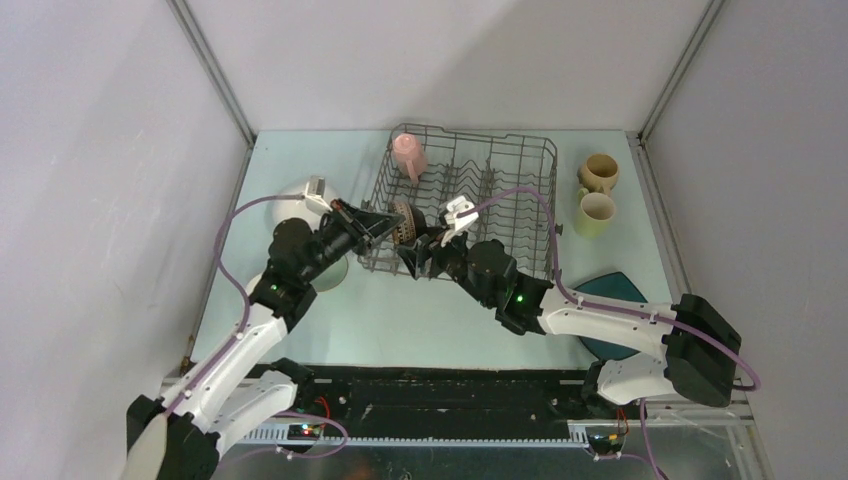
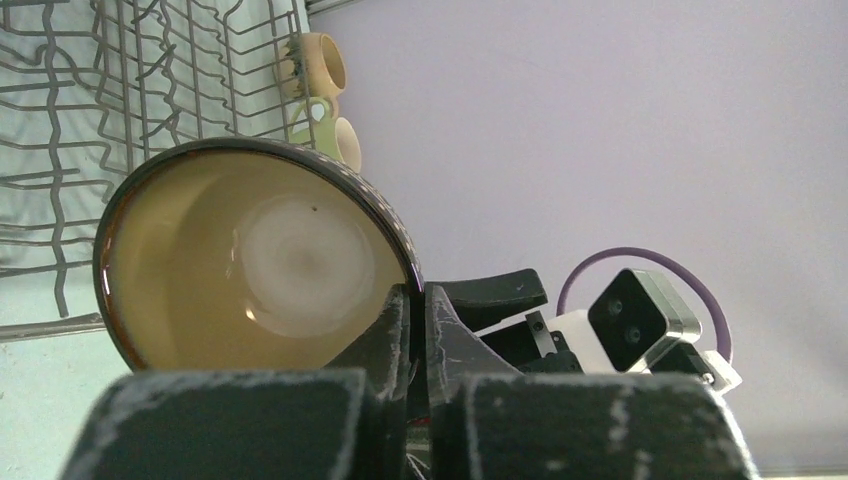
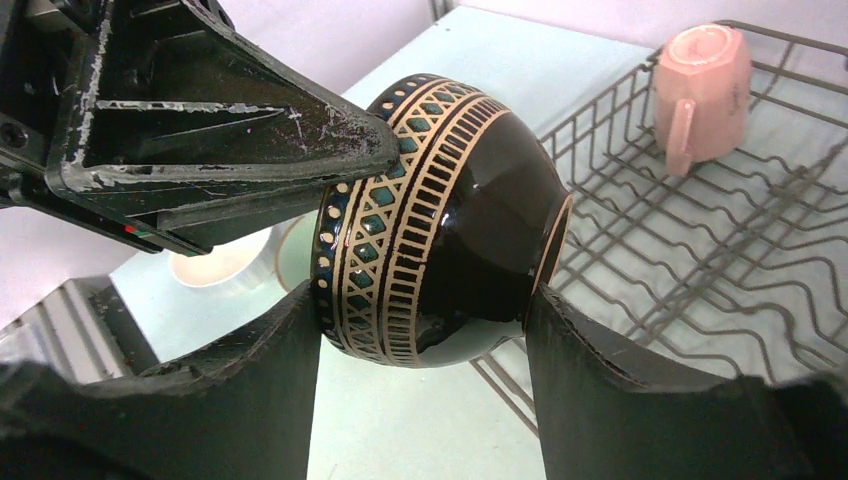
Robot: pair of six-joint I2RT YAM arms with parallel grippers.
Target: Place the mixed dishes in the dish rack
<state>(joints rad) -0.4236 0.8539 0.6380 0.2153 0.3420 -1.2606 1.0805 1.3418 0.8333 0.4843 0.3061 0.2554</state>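
The top camera looks down from high at the near edge over the whole table (image 1: 420,310) and dish rack (image 1: 500,170). The left wrist camera sits very near the brown bowl (image 2: 250,270), facing its inside. The right wrist camera faces its outside from the opposite side, equally near. All 3 views share bowl and rack.

1. My worktop (image 1: 400,320) is a pale mint-green sheet.
2. A plain grey left wall (image 1: 90,200), far wall (image 1: 440,60) and right wall (image 1: 770,150) stand along three of its edges.
3. I see a metal left strut (image 1: 212,70) rising from the far-left corner and a right strut (image 1: 677,70) rising from the far-right corner.
4. A black strip (image 1: 450,385) runs along the near edge.
5. Just in front of that strip I can make out a left circuit board (image 1: 305,430) and a right circuit board (image 1: 605,440), both with small lit dots.
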